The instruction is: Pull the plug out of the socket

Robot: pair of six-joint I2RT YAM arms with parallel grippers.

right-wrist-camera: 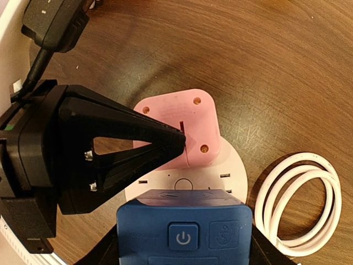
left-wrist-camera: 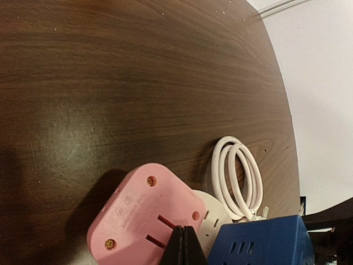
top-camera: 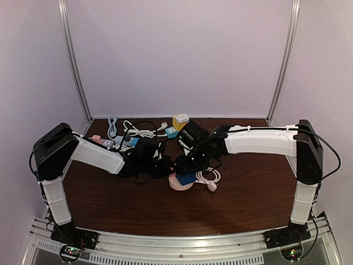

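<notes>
Pale walls close in a dark wooden table point(top-camera: 248, 204), and we take the white round socket point(right-wrist-camera: 231, 171) near its middle as our marker. Two arms are the biggest things on it: the left arm point(top-camera: 94, 154) reaches the socket from its left side, the right arm point(top-camera: 259, 141) from its right and far side, and they meet over it. At the table's edge beyond the socket lies a huddle of power strips point(top-camera: 118, 142) and grey and white cables point(top-camera: 113, 126), with a yellow-and-white cube point(top-camera: 180, 121) and a small teal one point(top-camera: 171, 132). The left gripper point(right-wrist-camera: 181, 144) is pinched to a single point, with its tip resting against the pink plug point(right-wrist-camera: 185, 118), which sits on the socket's far-left part. The right gripper point(right-wrist-camera: 185, 251) stands fairly wide, its dark fingers point(right-wrist-camera: 107, 251) flanking the blue plug point(right-wrist-camera: 185, 221) on both sides and clasping it. That blue plug, showing a power button on its face, is seated on the socket right beside the pink one. A coiled white cable point(right-wrist-camera: 300, 204) lies on the wood just right of the socket.
</notes>
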